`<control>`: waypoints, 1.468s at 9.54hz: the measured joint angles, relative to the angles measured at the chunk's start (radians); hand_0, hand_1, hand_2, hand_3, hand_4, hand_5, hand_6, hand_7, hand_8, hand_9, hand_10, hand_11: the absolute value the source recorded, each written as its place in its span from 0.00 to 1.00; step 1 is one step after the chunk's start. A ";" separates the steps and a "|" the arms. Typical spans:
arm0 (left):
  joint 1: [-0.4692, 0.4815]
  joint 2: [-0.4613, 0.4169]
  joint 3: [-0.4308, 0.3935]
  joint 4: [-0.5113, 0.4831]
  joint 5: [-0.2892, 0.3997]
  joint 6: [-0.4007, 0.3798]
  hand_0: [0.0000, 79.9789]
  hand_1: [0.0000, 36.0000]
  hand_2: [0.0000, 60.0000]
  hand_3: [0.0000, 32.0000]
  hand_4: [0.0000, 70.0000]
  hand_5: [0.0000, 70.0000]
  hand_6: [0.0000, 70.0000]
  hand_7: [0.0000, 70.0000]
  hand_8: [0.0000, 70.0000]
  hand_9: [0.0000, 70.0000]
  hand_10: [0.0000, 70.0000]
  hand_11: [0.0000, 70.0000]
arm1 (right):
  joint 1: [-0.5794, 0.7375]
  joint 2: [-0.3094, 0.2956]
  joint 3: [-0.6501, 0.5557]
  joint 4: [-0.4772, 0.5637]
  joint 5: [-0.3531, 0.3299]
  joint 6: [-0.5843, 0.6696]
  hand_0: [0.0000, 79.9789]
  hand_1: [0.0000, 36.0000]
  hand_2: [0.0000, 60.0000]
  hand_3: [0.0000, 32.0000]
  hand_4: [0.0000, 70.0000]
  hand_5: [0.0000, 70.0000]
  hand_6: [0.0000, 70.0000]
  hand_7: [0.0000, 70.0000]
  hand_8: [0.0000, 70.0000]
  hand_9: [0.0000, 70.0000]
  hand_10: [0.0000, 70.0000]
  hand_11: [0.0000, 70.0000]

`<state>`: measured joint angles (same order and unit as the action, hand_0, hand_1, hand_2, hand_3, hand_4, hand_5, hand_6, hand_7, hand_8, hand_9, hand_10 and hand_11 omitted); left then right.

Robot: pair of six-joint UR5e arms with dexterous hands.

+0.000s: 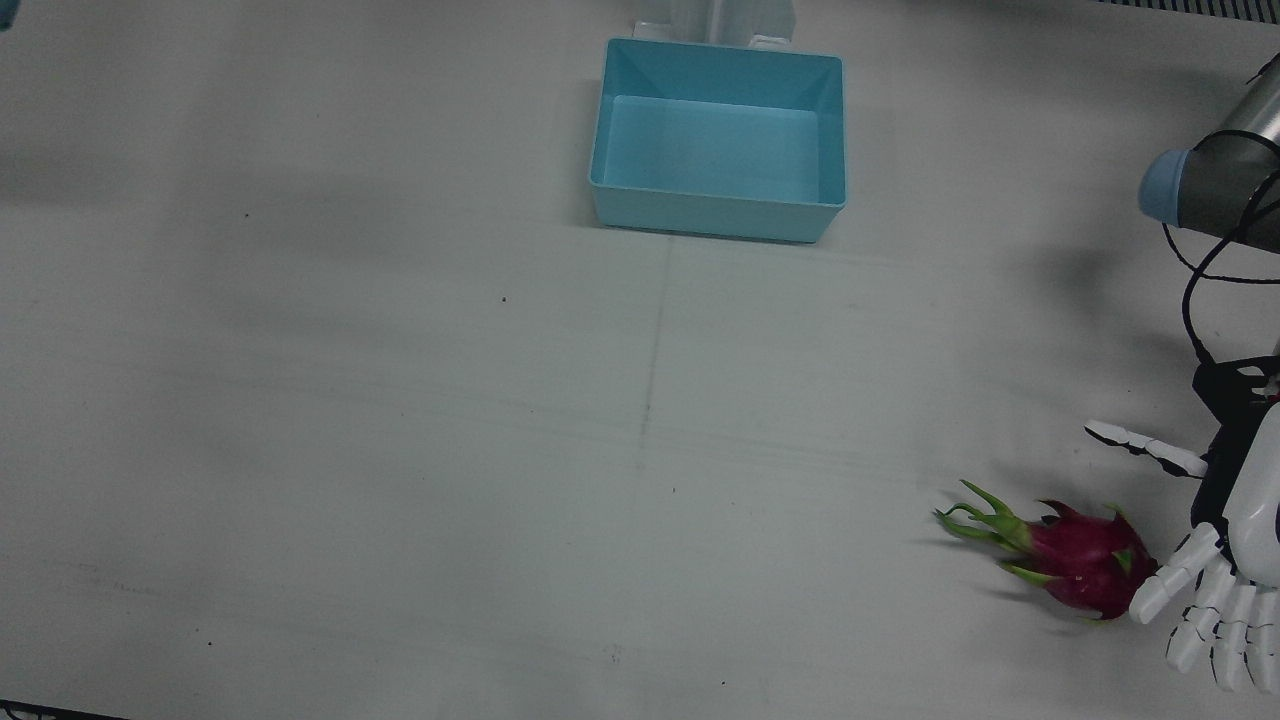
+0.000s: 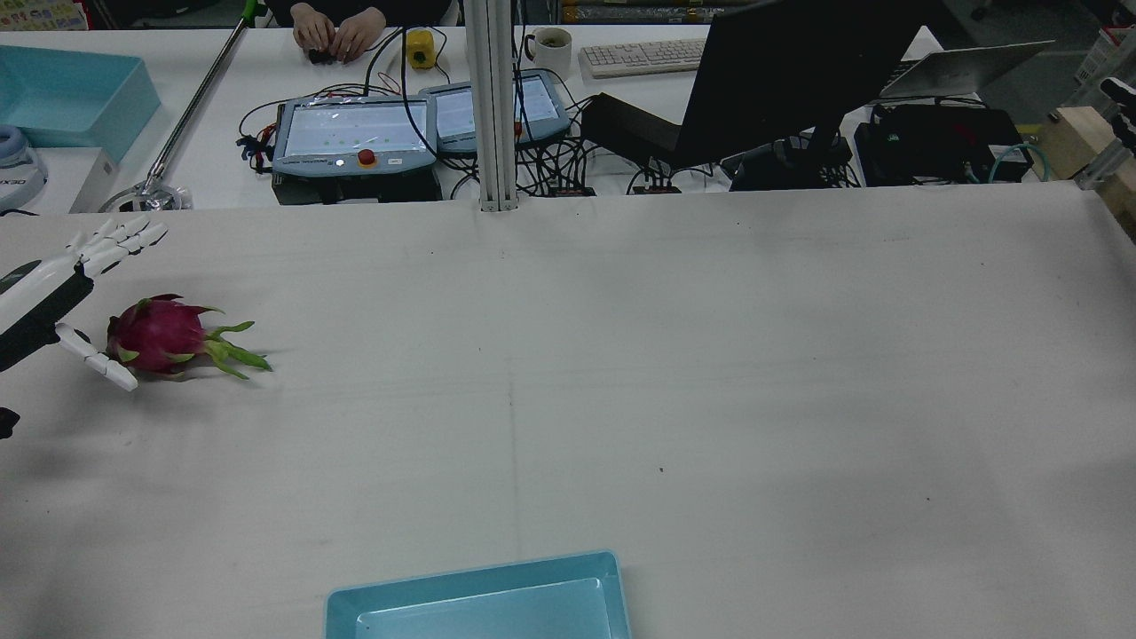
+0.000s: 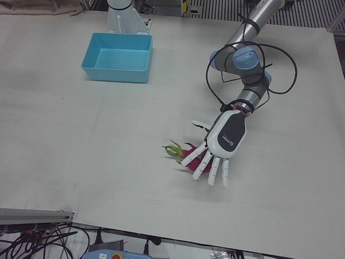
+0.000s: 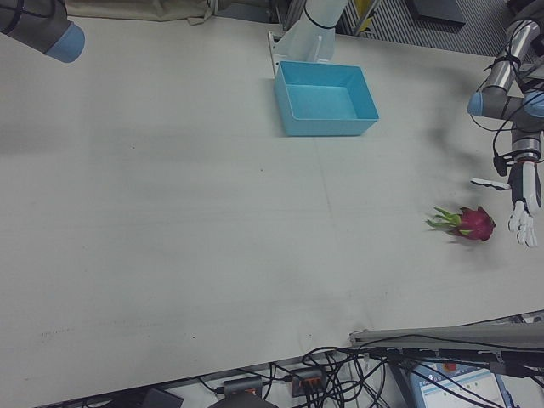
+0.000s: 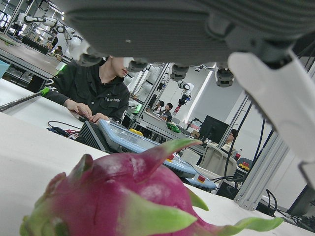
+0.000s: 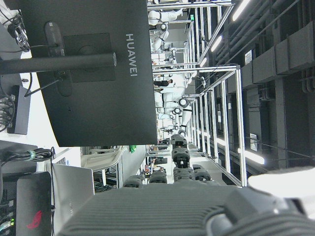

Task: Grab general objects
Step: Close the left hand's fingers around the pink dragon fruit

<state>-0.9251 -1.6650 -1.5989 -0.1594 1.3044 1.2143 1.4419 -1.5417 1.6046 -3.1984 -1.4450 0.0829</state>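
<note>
A magenta dragon fruit (image 1: 1080, 560) with green scales lies on its side on the white table, leafy end toward the table's middle. It also shows in the rear view (image 2: 160, 337) and close up under the palm in the left hand view (image 5: 123, 196). My left hand (image 1: 1235, 560) is open right beside its round end, fingers (image 3: 215, 170) spread over it and the thumb (image 2: 98, 355) low at its side. The hand has no hold on the fruit. Of my right hand, the palm's edge (image 6: 172, 211) shows, with the fingers and thumb in view.
An empty light-blue bin (image 1: 720, 212) stands at the robot's side of the table, mid-width. The right arm's elbow (image 4: 42, 25) hangs over the far corner. Beyond the table are a dark monitor (image 2: 799, 62), teach pendants (image 2: 355, 133) and a person's hands (image 2: 333, 31).
</note>
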 measured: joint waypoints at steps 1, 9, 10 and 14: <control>0.002 0.000 0.001 0.004 0.003 0.012 0.60 0.44 0.23 1.00 0.00 0.08 0.00 0.16 0.00 0.01 0.00 0.00 | 0.000 0.000 0.000 0.000 0.000 0.000 0.00 0.00 0.00 0.00 0.00 0.00 0.00 0.00 0.00 0.00 0.00 0.00; 0.042 -0.079 0.092 0.022 0.006 0.159 0.60 0.50 0.40 0.98 0.00 0.08 0.00 0.25 0.00 0.03 0.00 0.00 | 0.000 0.000 0.000 0.000 0.000 0.000 0.00 0.00 0.00 0.00 0.00 0.00 0.00 0.00 0.00 0.00 0.00 0.00; 0.042 -0.081 0.095 0.027 0.006 0.174 0.63 0.64 0.59 0.91 0.00 0.09 0.00 0.29 0.00 0.04 0.00 0.00 | 0.000 0.000 0.000 0.000 0.000 0.000 0.00 0.00 0.00 0.00 0.00 0.00 0.00 0.00 0.00 0.00 0.00 0.00; 0.043 -0.084 0.097 0.049 0.006 0.220 0.77 0.94 0.71 0.69 0.04 0.13 0.06 0.37 0.06 0.05 0.00 0.00 | 0.000 0.000 0.000 0.000 0.000 0.000 0.00 0.00 0.00 0.00 0.00 0.00 0.00 0.00 0.00 0.00 0.00 0.00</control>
<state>-0.8821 -1.7488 -1.5019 -0.1102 1.3100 1.4339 1.4419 -1.5417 1.6045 -3.1984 -1.4450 0.0828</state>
